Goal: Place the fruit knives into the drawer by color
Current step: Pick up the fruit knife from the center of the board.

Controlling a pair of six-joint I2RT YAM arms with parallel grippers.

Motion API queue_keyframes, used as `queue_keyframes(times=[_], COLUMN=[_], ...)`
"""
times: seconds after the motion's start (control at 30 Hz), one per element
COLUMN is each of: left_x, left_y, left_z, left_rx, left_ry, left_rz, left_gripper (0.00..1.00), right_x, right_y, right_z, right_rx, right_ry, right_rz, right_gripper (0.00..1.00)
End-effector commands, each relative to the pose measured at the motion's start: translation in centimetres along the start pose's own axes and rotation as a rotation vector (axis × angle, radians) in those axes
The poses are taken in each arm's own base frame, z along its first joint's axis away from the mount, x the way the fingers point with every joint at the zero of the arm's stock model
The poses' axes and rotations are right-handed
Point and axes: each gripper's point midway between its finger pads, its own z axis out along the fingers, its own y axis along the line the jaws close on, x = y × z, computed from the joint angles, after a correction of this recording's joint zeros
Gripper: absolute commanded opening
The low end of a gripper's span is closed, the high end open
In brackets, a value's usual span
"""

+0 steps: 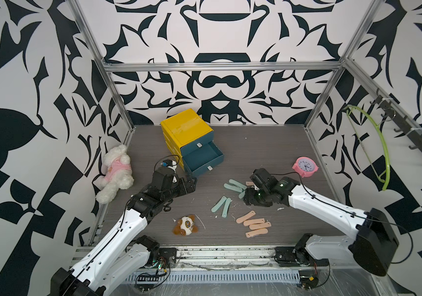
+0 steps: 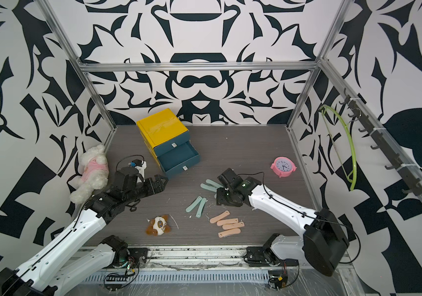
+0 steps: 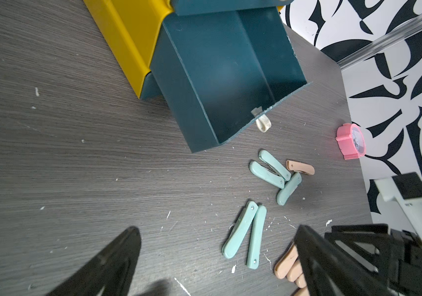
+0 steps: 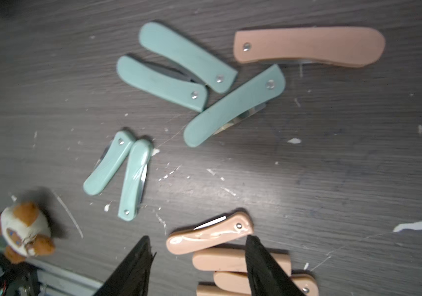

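Looking down in both top views, where were the fruit knives (image 1: 254, 222) found?

They were seen scattered on the dark table (image 1: 268, 153), in front of the drawer (image 1: 202, 172), which stood open in the yellow cabinet (image 1: 184, 123). Teal knives (image 1: 221, 205) were laid nearer the drawer, peach knives (image 2: 227, 222) nearer the front edge. The left gripper (image 1: 191, 182) was held just beside the drawer front.

And what was shown in the left wrist view?

The left gripper (image 3: 216, 228) was spread wide, with nothing clasped. The drawer (image 3: 186, 112) and the teal knives (image 3: 256, 235) were seen beyond it on the table.

And in the right wrist view?

The right gripper (image 4: 199, 239) was seen parted in front of the row of peach knives (image 4: 230, 258), with none of them pinched. Five teal knives (image 4: 161, 83) and one lone peach knife (image 4: 307, 47) were laid farther out. A plush toy (image 4: 24, 230) was seen off to the side.
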Motion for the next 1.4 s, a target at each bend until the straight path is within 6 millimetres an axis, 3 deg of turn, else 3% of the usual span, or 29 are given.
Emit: queue_keyframes(times=[0.0,0.13,0.3,0.5,1.07,1.37], left_x=[0.3,0.6,1.1,1.3,1.8,2.0], left_y=[-0.1,-0.1,-0.2,-0.3,-0.5,-0.3], left_z=[-0.2,-0.2,-0.1,-0.3,0.2,0.1], left_rx=[0.01,0.019,0.042,0.064,0.094,0.09], left_ry=[0.01,0.016,0.02,0.018,0.026,0.023], left_rz=[0.009,0.011,0.002,0.001,0.001,0.007], left_gripper=[0.99,0.99,0.99,0.99,0.99,0.99], right_x=[-3.0,-4.1,-5.0,-6.5,-5.9,-5.6], right_y=[1.4,1.6,0.4,0.4,-1.7,-1.7], right_z=[-0.2,1.4,3.7,4.9,5.7,7.1], right_rx=[-0.028,0.005,0.068,0.103,0.214,0.216], right_ry=[-0.034,-0.02,0.017,0.003,0.017,0.05], right_rz=[0.06,0.106,0.203,0.256,0.295,0.284], right_gripper=[0.61,0.61,0.61,0.61,0.52,0.52])
